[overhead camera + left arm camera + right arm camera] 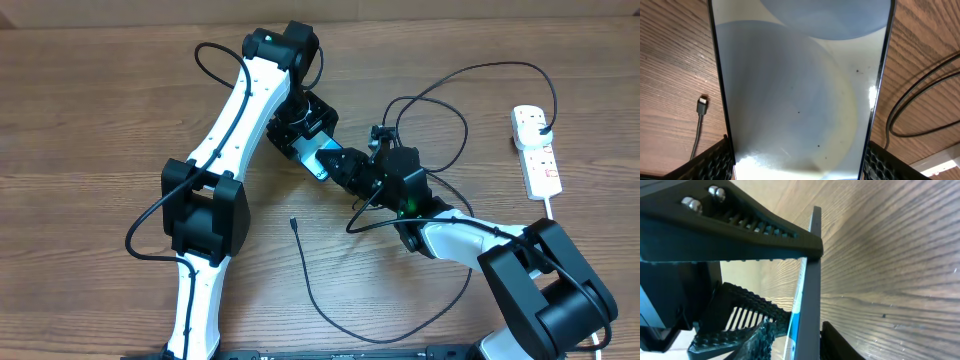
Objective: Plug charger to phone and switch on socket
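One phone (800,85): left wrist shows left pincer (800,162) clamping sides; right wrist, right pincer (815,292) straddling edge, grip unclear.

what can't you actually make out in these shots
- phone port: overhead, left tool and right tool cover most of it; left wrist view cuts off its ends
- power strip switches: overhead, too small to tell on or off
- right tool's grip: right wrist, too close to tell contact
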Available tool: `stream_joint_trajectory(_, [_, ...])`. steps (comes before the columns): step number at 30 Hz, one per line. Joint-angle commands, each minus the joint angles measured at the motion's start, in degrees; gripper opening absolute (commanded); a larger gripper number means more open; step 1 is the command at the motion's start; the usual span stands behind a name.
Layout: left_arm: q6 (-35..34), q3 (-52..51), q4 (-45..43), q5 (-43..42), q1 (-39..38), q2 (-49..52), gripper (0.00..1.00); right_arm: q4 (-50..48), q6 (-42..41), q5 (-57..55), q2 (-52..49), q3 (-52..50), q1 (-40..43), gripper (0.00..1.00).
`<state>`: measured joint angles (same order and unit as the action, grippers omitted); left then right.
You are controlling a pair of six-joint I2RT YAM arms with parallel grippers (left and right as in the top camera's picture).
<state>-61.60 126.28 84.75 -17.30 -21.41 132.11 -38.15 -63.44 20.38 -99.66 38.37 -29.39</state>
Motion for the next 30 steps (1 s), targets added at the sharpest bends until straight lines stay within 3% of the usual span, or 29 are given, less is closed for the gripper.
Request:
stream_joint_trajectory(1, [-1.25, 1.49, 0.02, 1.88, -0.48, -2.60, 0.04, -0.61, -3.69, 1.64, -0.20, 1.16, -0.28, 0.28])
stream_joint_trajectory(9, [-1.27, 1.49, -0.44, 2.93, -0.48, -2.60, 0.04, -0.61, -8.85, 3.30, -0.20, 1.16, -0.28, 0.19])
stream_joint_trajectory(21, [-1.88, 1.49, -0.81, 2.91, -0.48, -2.60, 0.04, -0.63, -10.34, 3.72, -0.17, 1.16, -0.28, 0.10])
stream_joint_trajectory(24, [-1.86, 1.49, -0.81, 2.89, -0.48, -2.60, 0.05, -0.61, -10.29, 3.69, -0.17, 1.16, -0.28, 0.04])
stream_joint_trajectory(25, [-1.84, 1.49, -0.76, 2.86, -0.48, -2.60, 0.14, -0.61, -10.29, 3.63, -0.17, 1.16, -0.28, 0.04])
stream_joint_trajectory(27, [-1.77, 1.49, -0.13, 2.75, -0.48, -2.60, 0.47, -0.61, -10.25, 3.02, -0.17, 1.16, -0.26, 0.04])
stream_joint_trajectory(29, [-1.11, 1.49, 0.74, 2.73, -0.48, -2.60, 0.64, -0.59, -10.03, 1.88, -0.17, 1.16, -0.11, 0.04])
stream_joint_trajectory(30, [-0.28, 1.49, 0.92, 2.71, -0.37, -2.60, 0.67, -0.59, -9.84, 1.46, -0.17, 1.16, 0.00, 0.04])
